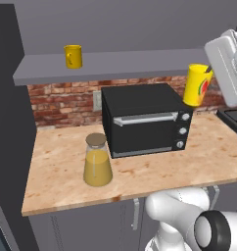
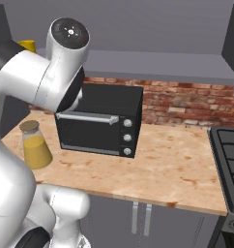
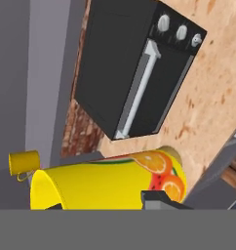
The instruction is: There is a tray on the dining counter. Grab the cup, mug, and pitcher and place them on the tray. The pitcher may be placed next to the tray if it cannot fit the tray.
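Note:
My gripper (image 1: 209,72) is shut on the cup (image 1: 198,84), a tall yellow tumbler with a fruit picture, held tilted in the air above the right end of the black toaster oven (image 1: 145,120). In the hand view the cup (image 3: 110,183) lies across the gripper (image 3: 105,206), with a dark fingertip (image 3: 156,197) against its side. The yellow mug (image 1: 73,56) stands on the grey wall shelf (image 1: 115,66) at the left, also seen as the mug (image 3: 25,163). The pitcher (image 1: 97,161) of orange juice with a cork lid stands on the counter left of the oven. The tray and the dining counter are out of view.
The toaster oven (image 2: 100,118) sits mid-counter against the red brick wall (image 2: 186,104). A dark stove (image 2: 230,155) borders the counter on the right. A dark tall cabinet (image 1: 8,122) bounds the left. The counter (image 2: 177,164) right of the oven is bare mottled beige stone.

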